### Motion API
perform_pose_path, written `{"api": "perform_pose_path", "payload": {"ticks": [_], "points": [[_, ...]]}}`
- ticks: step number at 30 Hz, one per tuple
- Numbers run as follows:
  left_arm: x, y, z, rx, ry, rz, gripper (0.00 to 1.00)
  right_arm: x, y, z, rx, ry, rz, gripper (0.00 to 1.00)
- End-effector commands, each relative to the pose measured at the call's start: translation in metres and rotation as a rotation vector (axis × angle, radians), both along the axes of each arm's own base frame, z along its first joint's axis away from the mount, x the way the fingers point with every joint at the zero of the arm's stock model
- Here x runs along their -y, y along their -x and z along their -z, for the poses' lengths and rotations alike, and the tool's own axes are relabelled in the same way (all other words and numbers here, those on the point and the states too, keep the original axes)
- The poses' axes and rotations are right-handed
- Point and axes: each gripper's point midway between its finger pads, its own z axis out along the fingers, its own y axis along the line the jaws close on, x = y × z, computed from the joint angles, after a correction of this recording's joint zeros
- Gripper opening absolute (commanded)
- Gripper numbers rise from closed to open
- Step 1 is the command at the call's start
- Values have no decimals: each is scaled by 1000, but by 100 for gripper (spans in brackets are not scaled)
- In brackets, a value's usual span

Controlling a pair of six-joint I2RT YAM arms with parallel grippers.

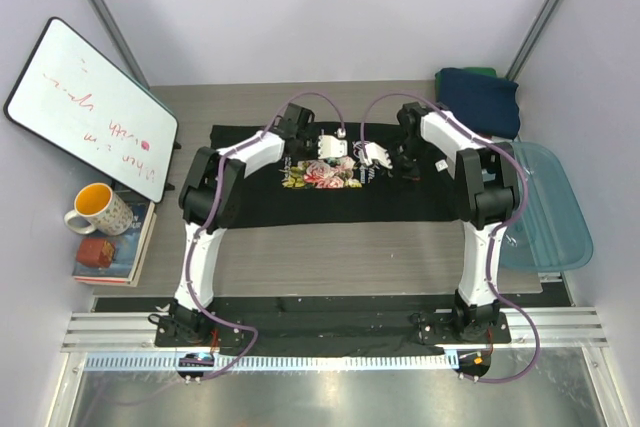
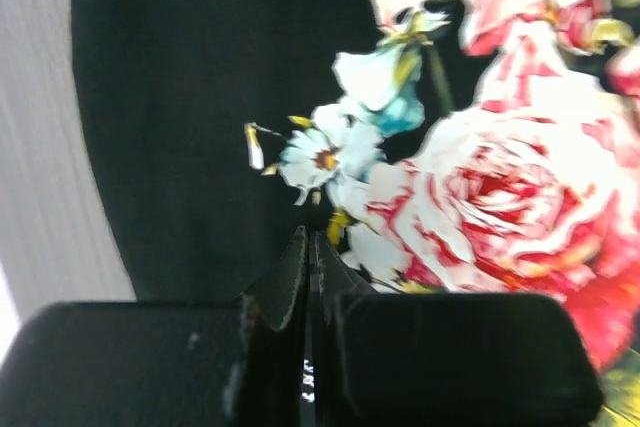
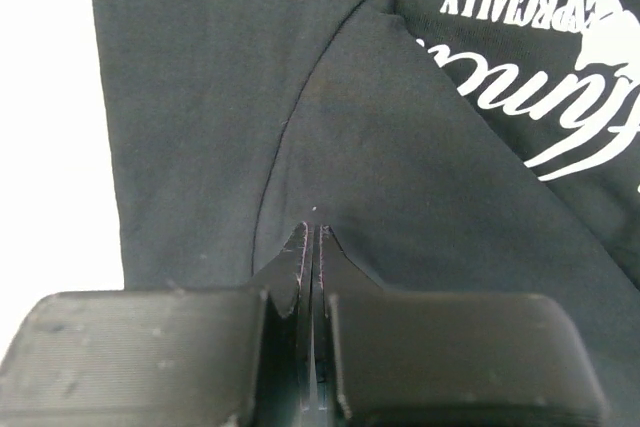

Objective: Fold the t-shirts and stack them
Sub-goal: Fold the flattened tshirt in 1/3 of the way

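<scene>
The black t-shirt (image 1: 250, 202) lies spread mid-surface (image 1: 330, 247). A blue tub (image 1: 555, 217) sits at 3 o'clock, and a navy t-shirt (image 1: 480, 97) at 1 o'clock, outside it. The left tool (image 2: 310, 237) and right tool (image 3: 312, 230) are both closed, tips at the black cloth.

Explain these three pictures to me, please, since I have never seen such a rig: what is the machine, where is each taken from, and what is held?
The machine is a left arm and a right arm, bolted at the near edge of a table. One picture looks down from above and behind them; the other two come from a camera on each wrist, looking along that arm's tool. A black tee with a rose print lies spread on the table. The left tool is shut at the roses, the right tool shut near the white lettering; both tips meet the cloth, but whether they pinch it I cannot tell. A navy tee lies far right, by a blue tub.
</scene>
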Motion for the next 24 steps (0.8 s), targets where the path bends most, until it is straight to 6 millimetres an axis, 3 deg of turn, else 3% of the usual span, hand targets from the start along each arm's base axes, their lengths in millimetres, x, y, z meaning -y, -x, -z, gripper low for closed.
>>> {"api": "perform_pose_path", "payload": {"ticks": [1,15,21,23,24], "points": [[-7,-18,6,92,-73,-38,0,-2,1,10,-18,16,8,1],[-33,-33,13,176,-200,-130,0,12,38,23,-49,61,-59,1],[-42,-31,15,177,-235,-154,0,10,38,22,-33,69,-59,1],[-39,-31,10,176,-208,-173,0,6,29,18,-5,62,-44,9],[-36,-34,3,182,-188,-182,0,2,22,15,13,48,-18,18]]}}
